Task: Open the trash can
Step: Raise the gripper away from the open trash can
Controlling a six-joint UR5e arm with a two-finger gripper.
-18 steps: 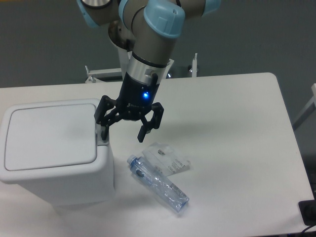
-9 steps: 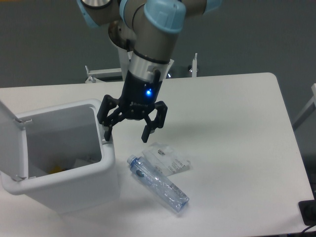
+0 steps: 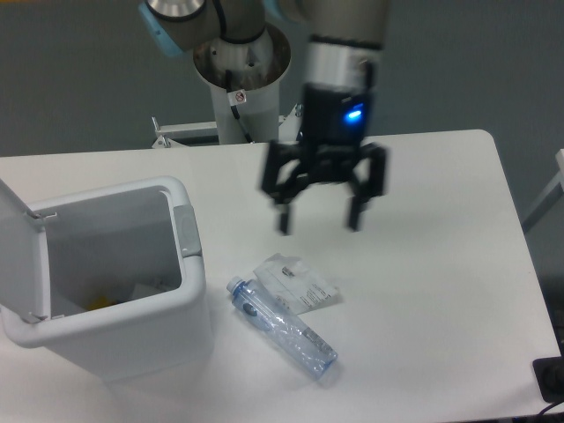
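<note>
White plastic trash can stands at the front-left corner of the table, lid swung up on the left side — the interior is exposed, with a few small items lying at the bottom. A grey latch sits on the right rim. The gripper hangs above the middle of the table, well apart from the trash can, fingers spread and holding nothing; a blue light shows on its body. A clear plastic bottle lies on its side near the front edge, just beside the bin, with a transparent packet touching it.
</note>
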